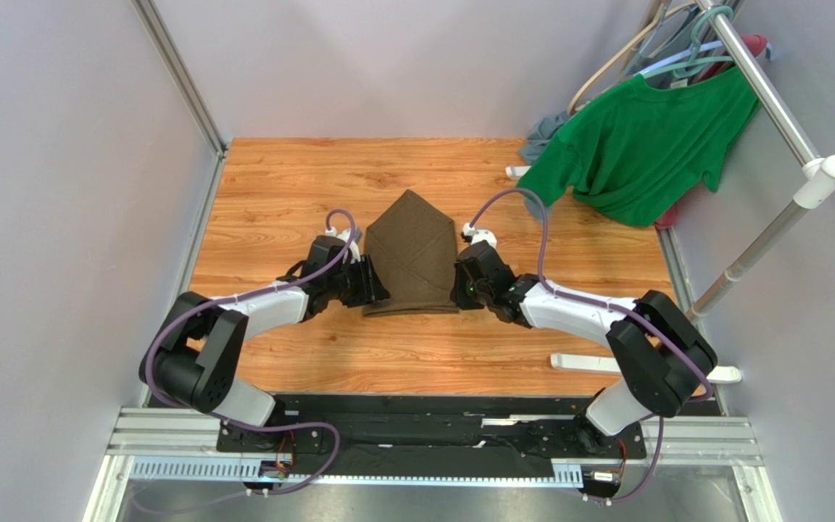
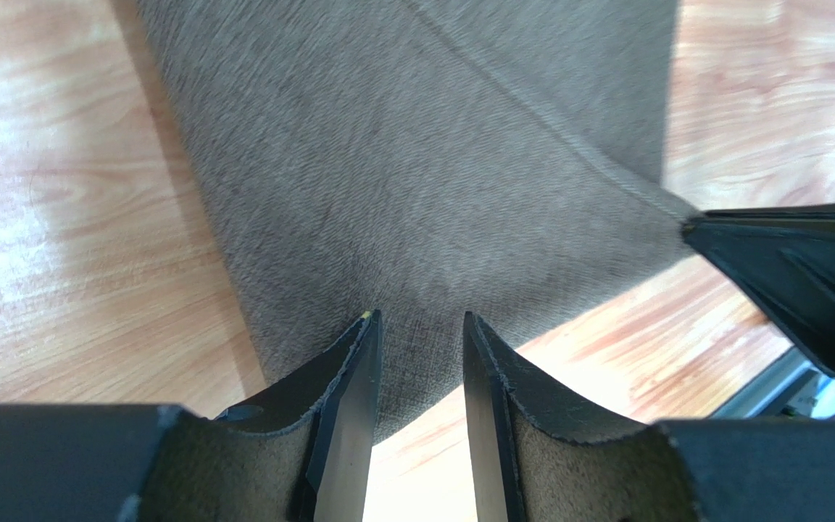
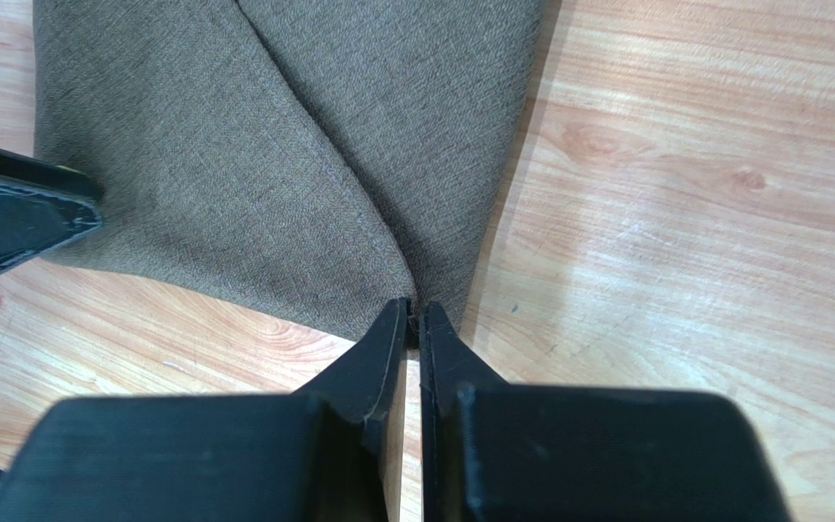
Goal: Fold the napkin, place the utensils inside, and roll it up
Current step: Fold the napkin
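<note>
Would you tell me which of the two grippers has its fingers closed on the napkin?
The right gripper: its fingers pinch a corner of the napkin, while the left gripper has its fingers apart.

I see the napkin [image 1: 411,256] in plain dark olive-brown, finely woven, with no print. The table [image 1: 280,174] is warm orange-tan wood grain with darker streaks. My left gripper [image 2: 416,321] and right gripper [image 3: 413,310] are matte black. The left arm [image 1: 269,308] and right arm [image 1: 574,310] are white and black, with purple cables [image 1: 542,218]. The T-shirt [image 1: 640,147] is bright green.
</note>
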You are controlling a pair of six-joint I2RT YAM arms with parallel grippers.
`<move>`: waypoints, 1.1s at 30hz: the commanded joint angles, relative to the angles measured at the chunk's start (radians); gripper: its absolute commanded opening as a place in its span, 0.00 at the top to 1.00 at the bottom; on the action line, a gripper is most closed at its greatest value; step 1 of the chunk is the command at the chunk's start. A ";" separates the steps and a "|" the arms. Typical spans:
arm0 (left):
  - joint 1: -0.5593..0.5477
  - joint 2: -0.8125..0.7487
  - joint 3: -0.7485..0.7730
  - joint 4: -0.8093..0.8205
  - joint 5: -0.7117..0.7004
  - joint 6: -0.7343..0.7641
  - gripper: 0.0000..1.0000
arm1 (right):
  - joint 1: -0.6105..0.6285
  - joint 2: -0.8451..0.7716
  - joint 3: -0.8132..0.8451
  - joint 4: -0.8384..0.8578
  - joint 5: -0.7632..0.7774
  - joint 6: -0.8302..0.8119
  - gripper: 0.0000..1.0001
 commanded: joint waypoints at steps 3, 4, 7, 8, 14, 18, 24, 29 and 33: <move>-0.005 0.029 -0.017 0.008 -0.016 -0.004 0.58 | 0.031 -0.001 -0.021 -0.001 0.036 0.033 0.99; -0.005 0.029 -0.017 0.004 -0.022 -0.003 0.58 | 0.032 -0.004 -0.021 -0.007 0.040 0.036 0.99; -0.005 0.031 -0.019 0.001 -0.033 0.006 0.58 | 0.036 -0.014 -0.017 -0.024 0.046 0.033 0.97; -0.005 0.031 -0.019 0.002 -0.030 0.011 0.58 | 0.034 -0.020 -0.017 -0.029 0.047 0.030 0.95; -0.005 0.038 -0.019 0.021 -0.005 0.023 0.58 | 0.032 -0.076 0.015 -0.065 0.040 0.006 0.60; -0.005 0.043 -0.011 0.022 0.004 0.029 0.58 | 0.025 -0.071 0.046 -0.070 0.014 0.007 0.46; -0.005 0.043 -0.005 0.018 0.007 0.031 0.58 | -0.015 -0.014 0.071 -0.076 -0.057 0.035 0.42; -0.007 0.041 0.003 0.010 0.004 0.034 0.58 | -0.055 0.022 0.046 -0.040 -0.127 0.059 0.43; -0.005 0.038 0.009 0.005 0.006 0.035 0.58 | -0.072 0.044 0.019 0.007 -0.201 0.067 0.46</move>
